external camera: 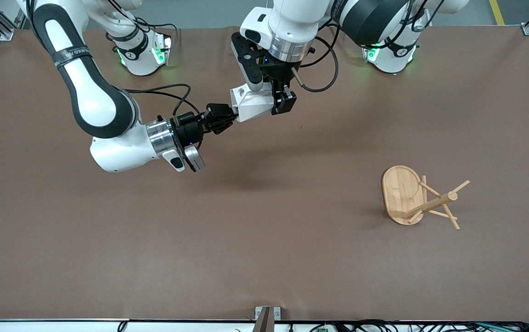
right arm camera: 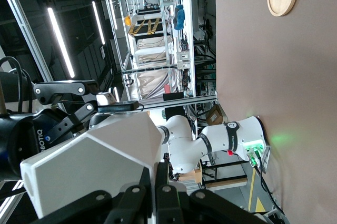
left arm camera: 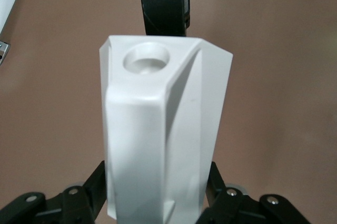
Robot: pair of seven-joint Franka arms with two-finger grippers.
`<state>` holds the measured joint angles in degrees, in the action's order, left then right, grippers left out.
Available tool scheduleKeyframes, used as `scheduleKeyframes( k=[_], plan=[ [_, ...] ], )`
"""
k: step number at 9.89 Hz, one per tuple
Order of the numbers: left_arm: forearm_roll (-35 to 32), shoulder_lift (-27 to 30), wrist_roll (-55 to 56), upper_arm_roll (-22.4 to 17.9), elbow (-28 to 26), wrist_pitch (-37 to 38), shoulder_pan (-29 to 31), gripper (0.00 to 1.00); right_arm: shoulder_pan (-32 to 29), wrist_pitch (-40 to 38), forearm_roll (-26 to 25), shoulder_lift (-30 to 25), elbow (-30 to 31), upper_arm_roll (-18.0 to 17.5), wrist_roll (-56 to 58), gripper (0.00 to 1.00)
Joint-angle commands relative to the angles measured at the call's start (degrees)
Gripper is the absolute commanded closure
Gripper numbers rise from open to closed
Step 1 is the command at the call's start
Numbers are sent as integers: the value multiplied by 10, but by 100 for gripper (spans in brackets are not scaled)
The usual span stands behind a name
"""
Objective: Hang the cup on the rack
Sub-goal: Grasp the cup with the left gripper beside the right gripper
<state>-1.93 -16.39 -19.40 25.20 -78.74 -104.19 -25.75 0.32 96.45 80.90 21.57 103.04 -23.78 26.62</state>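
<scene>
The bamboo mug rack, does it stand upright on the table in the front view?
Yes, the bamboo mug rack stands upright on its base, its peg arms clear of the table.

white faceted cup [left arm camera: 163, 129] clamped in right tool, round-holed handle up; brown table [left arm camera: 284, 103]

Cup [external camera: 251, 104] in air betw. both end effectors; rack [external camera: 419, 199] toward left arm's end.

Right gripper [external camera: 232, 117] at upper middle of the frame, fingers closed on the cup [external camera: 251, 105], left gripper [external camera: 277, 102] closing on its other end
</scene>
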Motion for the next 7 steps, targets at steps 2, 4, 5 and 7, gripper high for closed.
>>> scheduleKeyframes(
  k=[2,4,5,7],
  plan=[
    [-16,-7,-7,-1,-5,8,-1,62,-1,-11,15,-4,1,-2,3,0],
    [-16,-4,-2,-2,-5,8,0,64,-1,-7,15,-6,0,-2,4,0],
    [-14,-3,3,-2,-5,8,3,64,-3,-7,15,-8,-4,-1,4,0],
    [-14,3,43,-8,-5,24,11,64,-6,14,8,-9,-7,4,6,0]
  ],
)
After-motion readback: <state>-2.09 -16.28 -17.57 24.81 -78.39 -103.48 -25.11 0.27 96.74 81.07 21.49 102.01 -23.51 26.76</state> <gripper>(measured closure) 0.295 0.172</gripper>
